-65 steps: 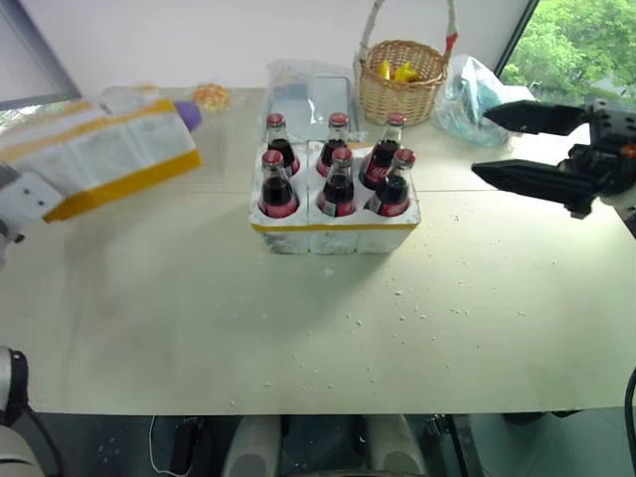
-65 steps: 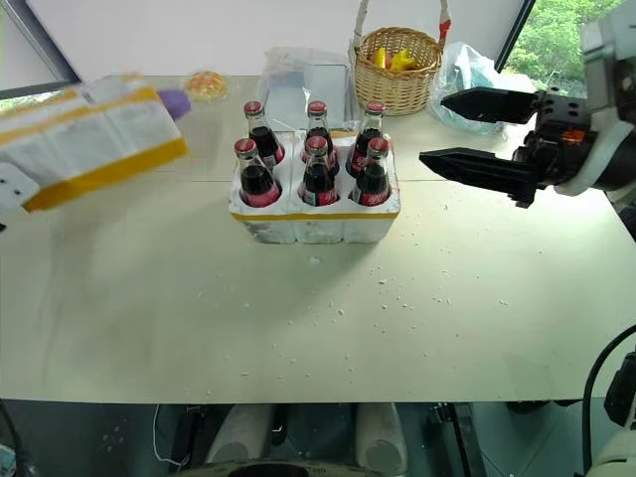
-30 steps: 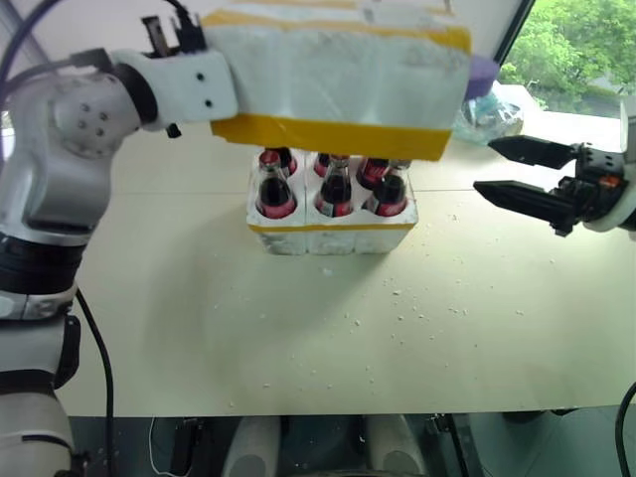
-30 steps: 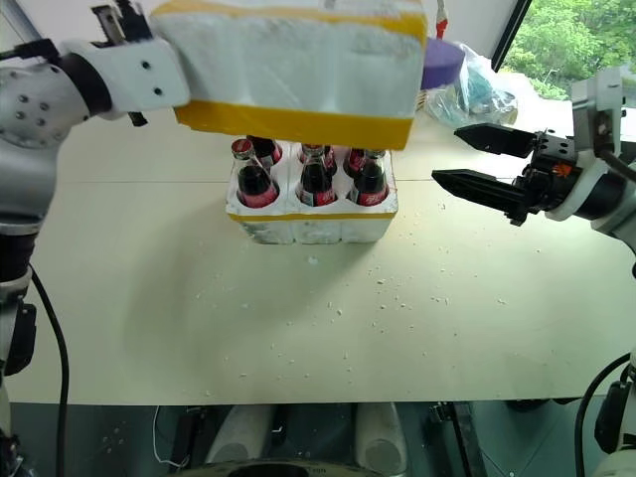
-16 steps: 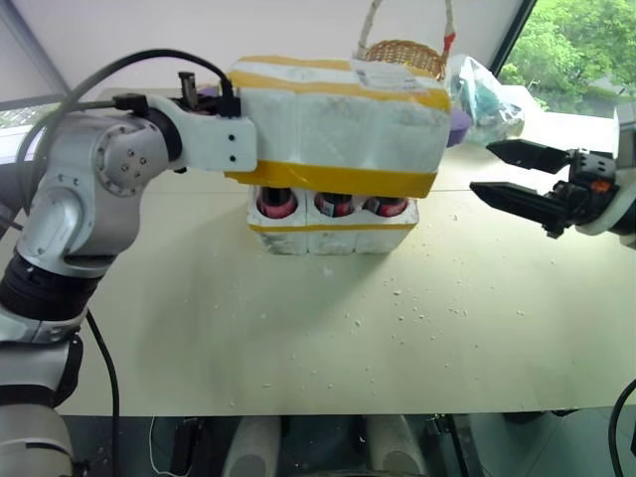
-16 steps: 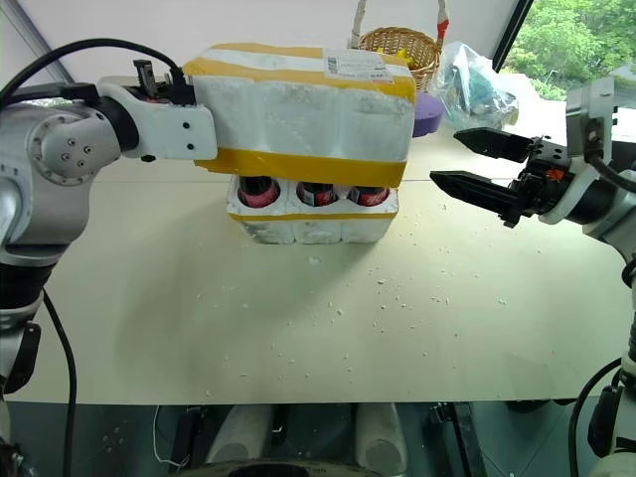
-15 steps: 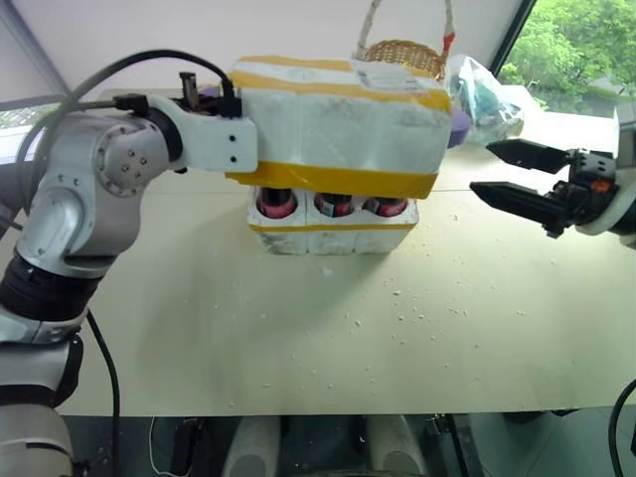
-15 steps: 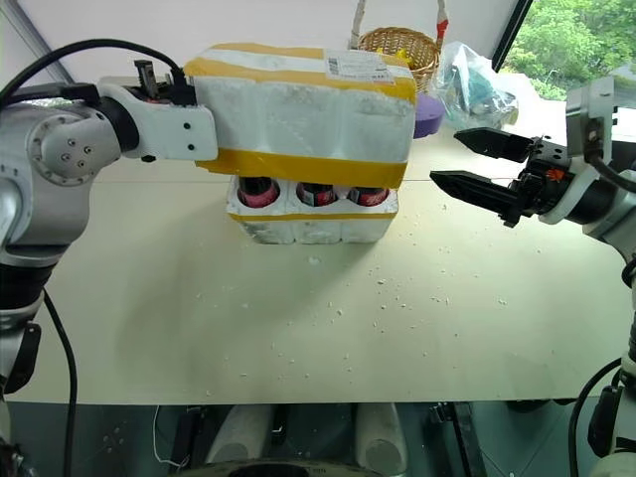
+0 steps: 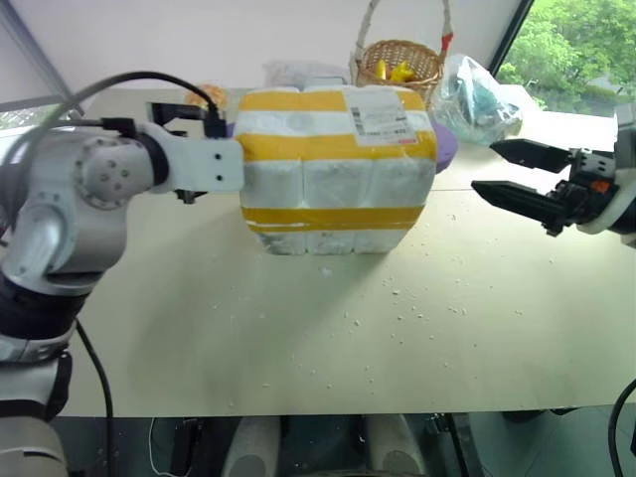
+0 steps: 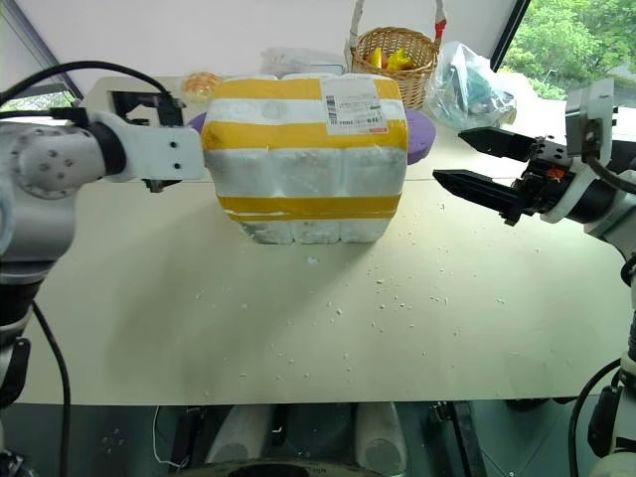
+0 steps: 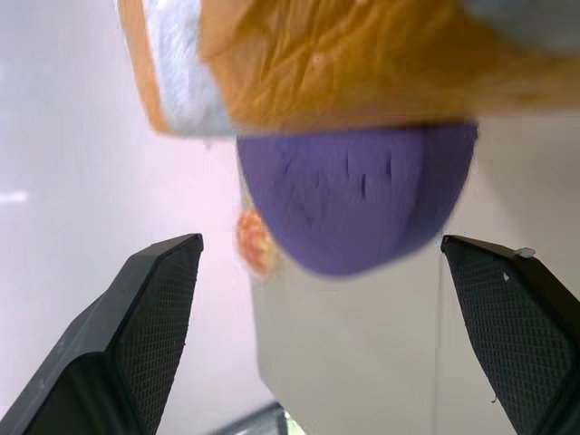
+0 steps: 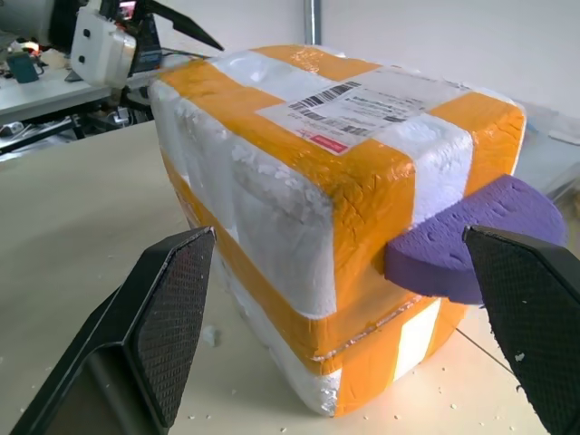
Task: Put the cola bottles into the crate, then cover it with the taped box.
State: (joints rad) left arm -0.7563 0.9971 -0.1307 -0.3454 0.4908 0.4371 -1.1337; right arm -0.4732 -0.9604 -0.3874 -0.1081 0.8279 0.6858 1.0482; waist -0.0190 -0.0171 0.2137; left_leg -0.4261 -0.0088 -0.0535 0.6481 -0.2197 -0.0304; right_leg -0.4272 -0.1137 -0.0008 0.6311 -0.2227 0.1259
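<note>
Beige table (image 9: 298, 338) with taped box (image 9: 336, 169), wicker basket (image 9: 399, 68), white crumbs (image 9: 402, 294).

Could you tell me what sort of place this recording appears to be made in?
Probably an indoor lab or workshop by a window: a plain tabletop holds the taped box and a wicker basket, trees show through the glass, and the right wrist view catches a cluttered workbench.

Shipping label on the taped box, print too small to read

A white shipping label (image 12: 362, 101) lies on top of the taped box (image 10: 306, 159), between two yellow tape bands. It carries a black barcode along one edge, a thin red strip along another, and several lines of fine dark print; none of the letters or digits can be made out. No other writing, brand or number is legible anywhere.
</note>
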